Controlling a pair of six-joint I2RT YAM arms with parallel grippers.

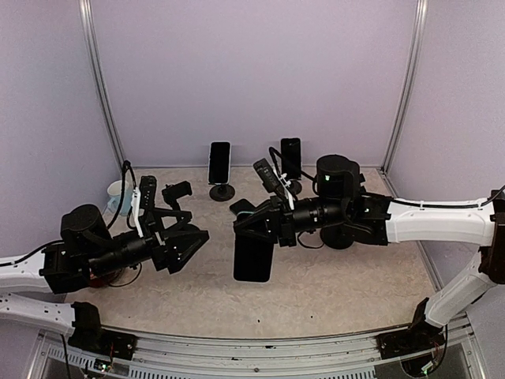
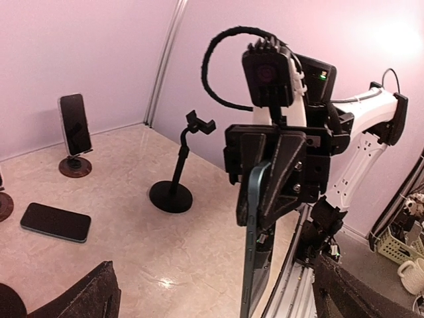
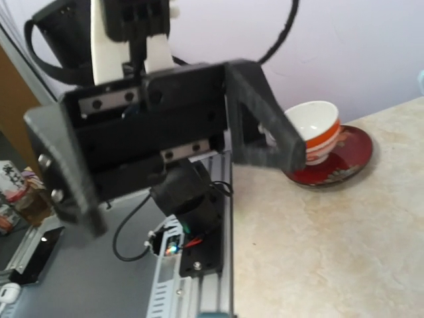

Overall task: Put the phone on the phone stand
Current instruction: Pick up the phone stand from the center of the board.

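Transport step, I'd say. Your right gripper (image 1: 254,229) is clamped on the top end of the phone (image 1: 252,259), which hangs upright over the middle of the table. Left gripper (image 1: 188,246) is wide apart and holds nothing. The phone is slim with a dark face and a teal edge. Next: carry it to the empty stand (image 1: 178,193) near the back-left corner, line it up with the cradle, then release.

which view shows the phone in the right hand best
The top external view: the phone hangs from the right hand with most of its dark face showing. The left wrist view shows it only edge-on, clamped in that hand. The right wrist view shows at most a sliver at its bottom edge.
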